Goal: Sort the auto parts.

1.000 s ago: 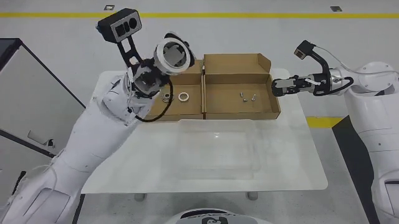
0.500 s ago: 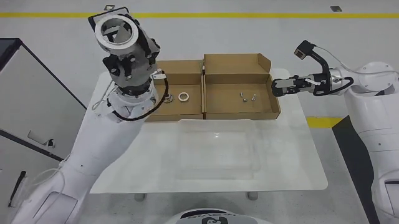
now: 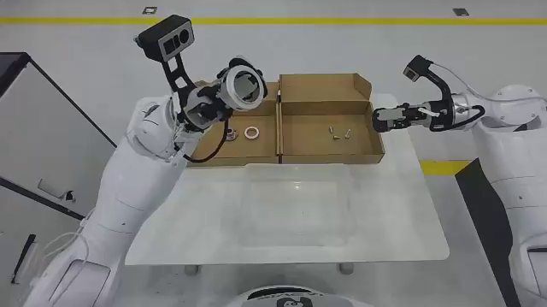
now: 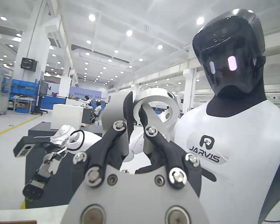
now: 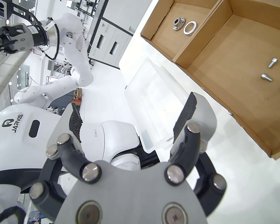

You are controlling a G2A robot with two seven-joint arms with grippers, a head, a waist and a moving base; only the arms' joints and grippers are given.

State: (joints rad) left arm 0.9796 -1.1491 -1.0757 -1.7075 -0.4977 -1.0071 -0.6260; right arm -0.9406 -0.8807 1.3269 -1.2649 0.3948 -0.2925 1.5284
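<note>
My left gripper (image 3: 224, 95) is raised above the left end of the table, shut on the wall of a large silver ring (image 3: 243, 71). In the left wrist view its fingers (image 4: 128, 108) pinch that ring (image 4: 155, 93) in mid-air. Below it, the left cardboard box (image 3: 256, 154) holds a small ring (image 3: 252, 132); the right wrist view shows this small ring (image 5: 190, 27) beside a flanged hub (image 5: 178, 23). The right box (image 3: 329, 149) holds bolts (image 3: 340, 132). My right gripper (image 3: 380, 119) hovers open at that box's right wall, holding nothing (image 5: 133, 117).
A clear plastic tray (image 3: 299, 213) lies on the white table (image 3: 402, 230) in front of the boxes. Both boxes stand side by side along the table's far edge. Bolts (image 5: 266, 77) lie loose near the right box's middle.
The left arm swung the big ring up and to the left, then brought it back over the left box. The right arm has stayed still.
</note>
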